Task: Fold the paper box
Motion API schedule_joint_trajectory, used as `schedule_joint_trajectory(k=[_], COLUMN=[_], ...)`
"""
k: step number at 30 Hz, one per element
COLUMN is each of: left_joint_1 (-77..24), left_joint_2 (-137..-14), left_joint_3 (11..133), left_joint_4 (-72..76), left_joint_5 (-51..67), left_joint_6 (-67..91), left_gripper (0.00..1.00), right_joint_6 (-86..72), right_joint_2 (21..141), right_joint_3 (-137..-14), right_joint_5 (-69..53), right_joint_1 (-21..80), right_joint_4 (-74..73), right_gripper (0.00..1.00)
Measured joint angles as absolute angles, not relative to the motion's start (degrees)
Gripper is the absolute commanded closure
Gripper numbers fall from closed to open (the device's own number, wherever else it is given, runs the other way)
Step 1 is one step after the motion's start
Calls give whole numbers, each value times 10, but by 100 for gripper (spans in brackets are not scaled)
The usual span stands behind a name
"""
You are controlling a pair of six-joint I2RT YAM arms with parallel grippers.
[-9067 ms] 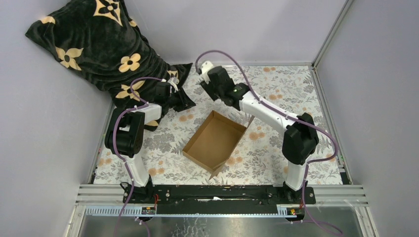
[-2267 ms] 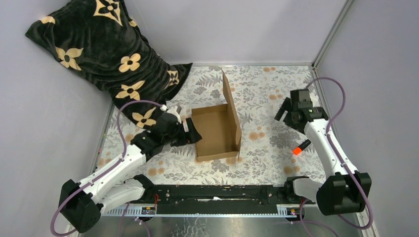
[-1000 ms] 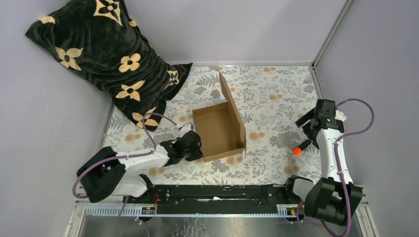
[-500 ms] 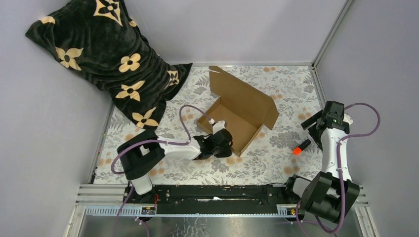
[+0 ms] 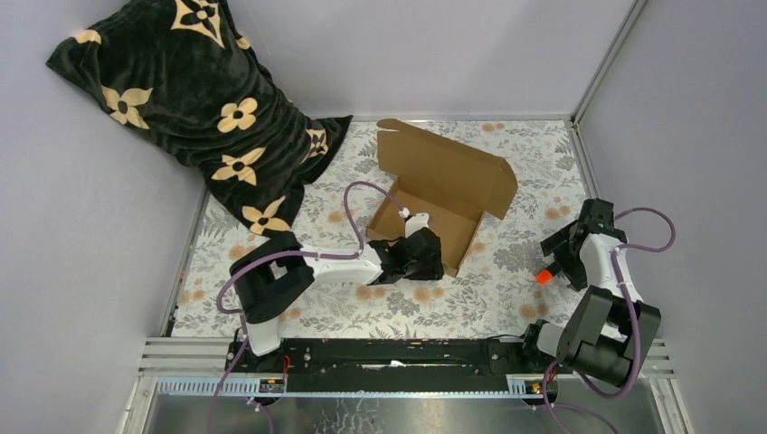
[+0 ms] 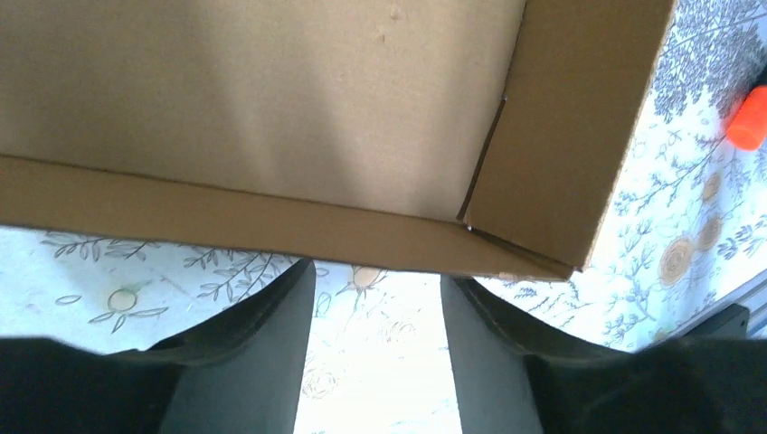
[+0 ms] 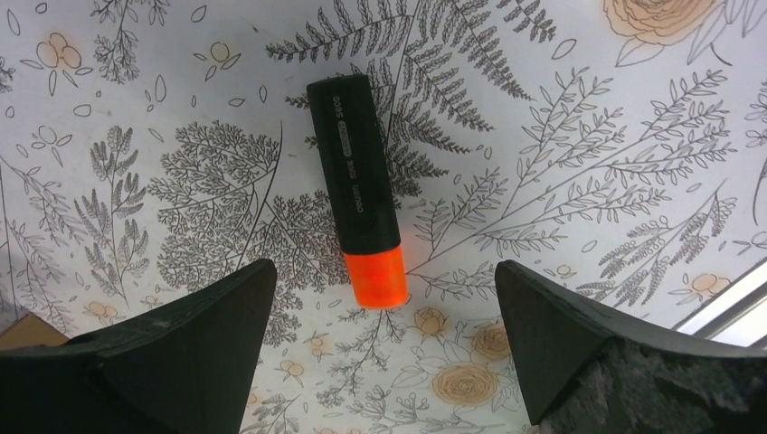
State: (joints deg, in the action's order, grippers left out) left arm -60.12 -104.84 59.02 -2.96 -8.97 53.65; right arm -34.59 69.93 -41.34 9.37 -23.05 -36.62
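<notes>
The flowered desk [image 5: 534, 154] carries the same things as a second ago, but they lie differently. The paper box [image 5: 443, 181] sits near the middle of it, and it has swung round. Its lid, which stood on edge a second ago, now leans open toward the far wall, above a tray with its side walls raised. I judge the tray formed and the lid not yet closed, so the turn probably serves to bring that lid within reach.

The left arm has swept in from the left side, and its left claw [image 5: 423, 256] is now at the tray's near corner. The wrist view shows the claw released, with the cardboard wall [image 6: 271, 226] just past the tips and nothing held. The right claw [image 5: 565, 253] has drawn back to the right edge. It is spread wide and empty above the orange-and-black marker [image 7: 357, 181], which lies well apart from the box
</notes>
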Motion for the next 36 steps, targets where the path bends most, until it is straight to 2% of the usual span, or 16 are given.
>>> schedule_joint_trajectory(k=[6, 15, 21, 25, 30, 36], left_joint_1=[-621, -674, -690, -691, -691, -691], left_joint_2=[-1004, -934, -910, -888, -873, -855], left_joint_3=[590, 594, 595, 596, 603, 603], left_joint_4=[-69, -144, -198, -224, -241, -244], left_joint_5=[-121, -182, -211, -226, -240, -249], left_joint_6=[532, 533, 533, 533, 533, 533], left_gripper=[33, 32, 32, 32, 32, 32], right_joint_6=[-347, -349, -350, -353, -356, -352], right_joint_2=[730, 794, 809, 832, 845, 843], right_joint_3=[-404, -406, -413, -423, -431, -426], right_joint_5=[95, 102, 115, 120, 123, 123], right_joint_1=[-230, -230, -230, -230, -230, -230], right_joint_4=[-328, -305, -297, -290, -272, -258], right_gripper=[1, 5, 11, 29, 39, 68])
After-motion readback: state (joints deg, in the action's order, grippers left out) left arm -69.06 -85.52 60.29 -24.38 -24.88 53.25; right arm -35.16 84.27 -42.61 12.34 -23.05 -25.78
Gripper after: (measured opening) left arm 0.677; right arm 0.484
